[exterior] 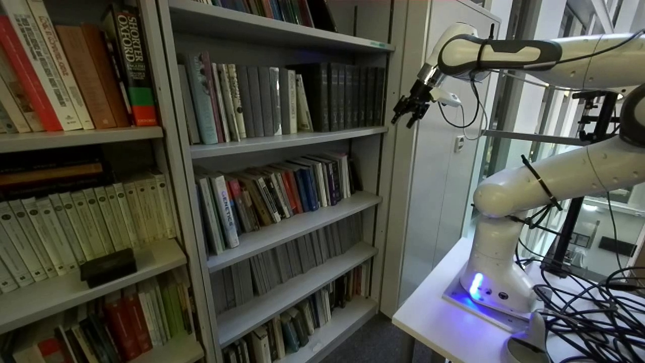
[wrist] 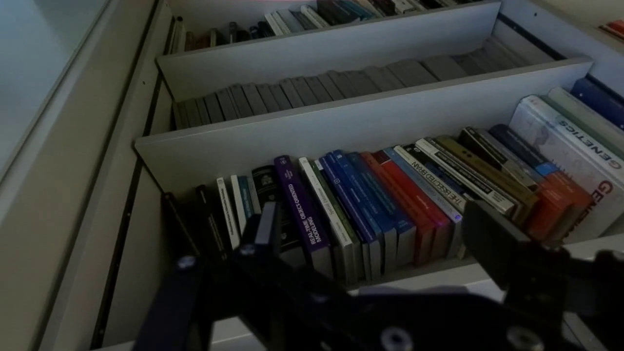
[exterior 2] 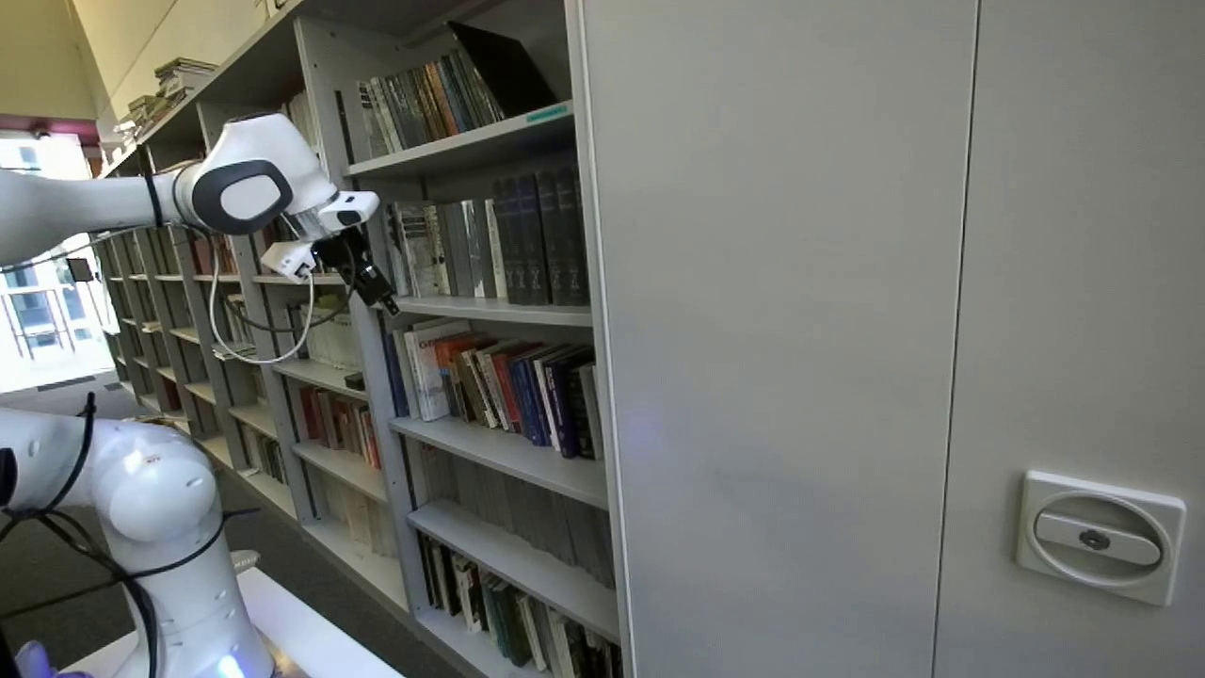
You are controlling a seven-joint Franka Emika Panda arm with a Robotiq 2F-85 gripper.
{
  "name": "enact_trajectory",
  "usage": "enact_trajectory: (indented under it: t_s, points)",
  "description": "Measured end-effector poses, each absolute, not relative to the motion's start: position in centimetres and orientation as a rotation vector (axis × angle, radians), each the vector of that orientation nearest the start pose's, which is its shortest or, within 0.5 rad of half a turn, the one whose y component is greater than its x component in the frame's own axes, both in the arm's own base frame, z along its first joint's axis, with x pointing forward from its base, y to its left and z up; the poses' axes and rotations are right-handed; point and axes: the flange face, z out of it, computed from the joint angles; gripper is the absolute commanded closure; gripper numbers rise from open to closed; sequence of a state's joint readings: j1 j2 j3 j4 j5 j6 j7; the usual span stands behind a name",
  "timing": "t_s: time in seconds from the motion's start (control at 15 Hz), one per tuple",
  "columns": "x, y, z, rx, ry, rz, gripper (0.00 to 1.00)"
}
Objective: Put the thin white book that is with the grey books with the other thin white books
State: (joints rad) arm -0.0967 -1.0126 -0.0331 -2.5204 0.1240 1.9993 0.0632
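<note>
The grey books (exterior: 254, 101) stand upright on the second shelf from the top in an exterior view. A slim white spine (exterior: 275, 101) stands among them, probably the thin white book; other pale spines stand just right of it, so I cannot be certain. The other thin white books (exterior: 225, 103) stand left of the grey run. This row also shows in an exterior view (exterior 2: 458, 250), small. My gripper (exterior: 403, 121) is open and empty, tilted down in front of the bookcase, apart from the books. Its spread fingers show in the wrist view (wrist: 374, 222), where the grey books' shelf is out of view.
Thick dark volumes (exterior: 347, 96) fill the right of that shelf. Below is a shelf of colourful books (wrist: 341, 200). The shelf boards (exterior: 297, 138) and the bookcase side post (exterior: 398, 151) bound the space. A cabinet door (exterior 2: 781, 330) stands beside the bookcase.
</note>
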Motion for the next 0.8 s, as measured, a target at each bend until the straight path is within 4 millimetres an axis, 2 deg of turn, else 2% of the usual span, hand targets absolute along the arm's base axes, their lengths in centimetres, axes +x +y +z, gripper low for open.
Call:
enact_trajectory:
  t_s: [0.53, 0.67, 0.8]
  points:
    - [28.1, -3.4, 62.5, -2.903, 0.293, -0.754, 0.0]
    - [28.4, -3.2, 63.6, -2.905, 0.217, -0.86, 0.0]
    - [28.7, -2.0, 65.4, -2.888, 0.118, -0.983, 0.0]
